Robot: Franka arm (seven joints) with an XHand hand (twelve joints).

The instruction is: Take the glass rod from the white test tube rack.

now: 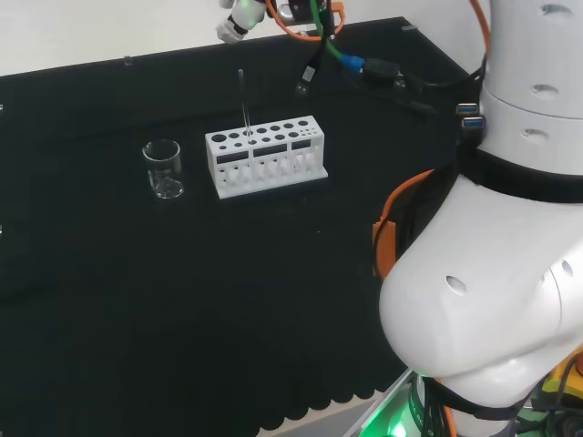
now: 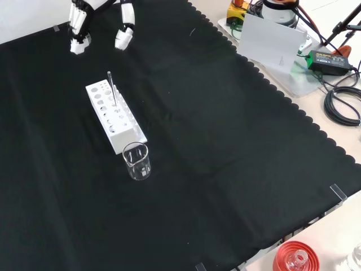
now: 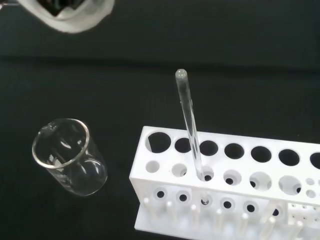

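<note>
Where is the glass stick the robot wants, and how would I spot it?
Look at the black cloth and find the white test tube rack full of round holes, next to a small clear beaker. One thin clear glass rod stands up out of a hole in that rack. It is the only thing sticking up from the rack; every other hole looks empty.

The cloth (image 2: 225, 141) under the hand (image 2: 79, 25) is looking matt black. Below the hand, the rack (image 3: 225, 185) is showing smooth white plastic, the rod (image 3: 189, 122) in it is gleaming as clear glass, and the beaker (image 3: 70, 157) beside is shining glossy.
</note>
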